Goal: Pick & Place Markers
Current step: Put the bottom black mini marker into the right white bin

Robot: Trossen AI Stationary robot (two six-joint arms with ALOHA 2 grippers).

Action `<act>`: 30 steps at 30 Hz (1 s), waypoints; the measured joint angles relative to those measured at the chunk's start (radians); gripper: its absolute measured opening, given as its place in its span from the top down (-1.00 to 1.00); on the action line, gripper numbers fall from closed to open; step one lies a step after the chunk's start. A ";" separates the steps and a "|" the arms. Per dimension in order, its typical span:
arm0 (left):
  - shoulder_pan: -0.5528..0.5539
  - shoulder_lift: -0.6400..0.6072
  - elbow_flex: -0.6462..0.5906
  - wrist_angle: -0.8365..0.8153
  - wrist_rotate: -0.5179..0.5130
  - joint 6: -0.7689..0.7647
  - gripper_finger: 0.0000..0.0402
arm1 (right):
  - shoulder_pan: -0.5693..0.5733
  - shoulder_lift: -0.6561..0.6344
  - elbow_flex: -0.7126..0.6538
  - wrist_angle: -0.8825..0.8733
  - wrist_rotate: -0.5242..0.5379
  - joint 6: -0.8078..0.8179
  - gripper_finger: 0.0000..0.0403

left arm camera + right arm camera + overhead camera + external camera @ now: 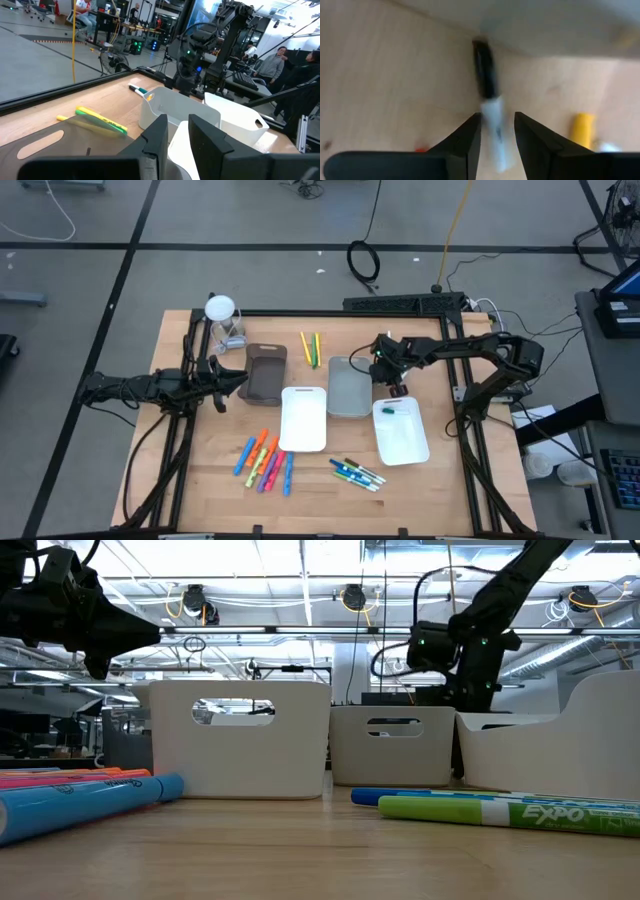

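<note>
Markers lie in groups on the wooden table: orange, pink and blue ones, blue and green ones, two yellow ones and a green one. One green marker lies in the right white tray. A black-capped white marker lies on the wood beside the grey tray. My right gripper hangs open just above it, pointing steeply down, with one finger on either side of its white body. My left gripper waits level by the brown tray, slightly open and holding nothing.
A second white tray stands between the brown and grey ones. A white round object stands at the far left corner and a black bar runs along the far edge. People sit in the room beyond.
</note>
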 joint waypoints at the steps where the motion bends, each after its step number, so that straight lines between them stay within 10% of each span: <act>1: 0.000 0.000 0.000 0.000 0.000 0.000 0.61 | 0.000 0.000 -0.008 0.003 0.000 0.013 0.46; 30: 0.000 0.000 0.000 0.000 0.000 0.000 0.61 | -0.006 -0.086 -0.031 -0.026 0.073 0.327 0.92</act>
